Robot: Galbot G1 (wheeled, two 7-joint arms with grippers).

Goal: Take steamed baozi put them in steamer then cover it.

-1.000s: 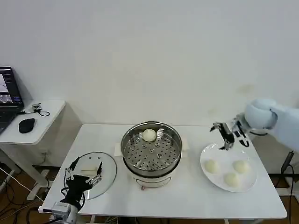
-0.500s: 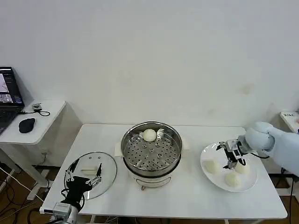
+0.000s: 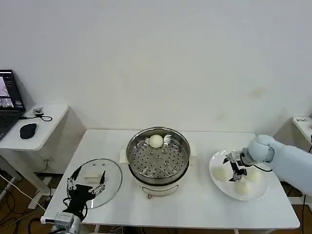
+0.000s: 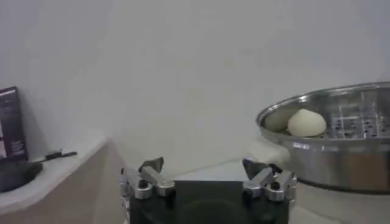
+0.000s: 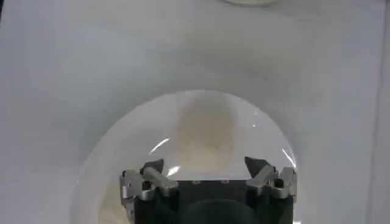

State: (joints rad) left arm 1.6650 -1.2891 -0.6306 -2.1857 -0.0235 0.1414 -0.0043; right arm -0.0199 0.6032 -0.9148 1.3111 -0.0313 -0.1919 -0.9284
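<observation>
On the white table [image 3: 195, 204] from the head view: steamer [image 3: 158, 156] in the middle with one baozi [image 3: 155, 141] on its tray at the back, three more buns [image 3: 220, 173] on the white plate [image 3: 214, 183] to the right. Right gripper [image 3: 234, 168] hanging spread open right over that plate. Left gripper [image 3: 87, 183] open too, parked above the glass lid [image 3: 113, 183]. Left wrist view: claw [image 4: 207, 173] released, steamer [image 4: 341, 146] and baozi [image 4: 306, 123] beyond. Right wrist view: fingers [image 5: 152, 176] apart over the plate [image 5: 122, 146], a bun [image 5: 204, 137] just ahead of them.

White table [image 3: 195, 204] carries steamer [image 3: 158, 158], glass lid [image 3: 97, 181], plate [image 3: 214, 181].
</observation>
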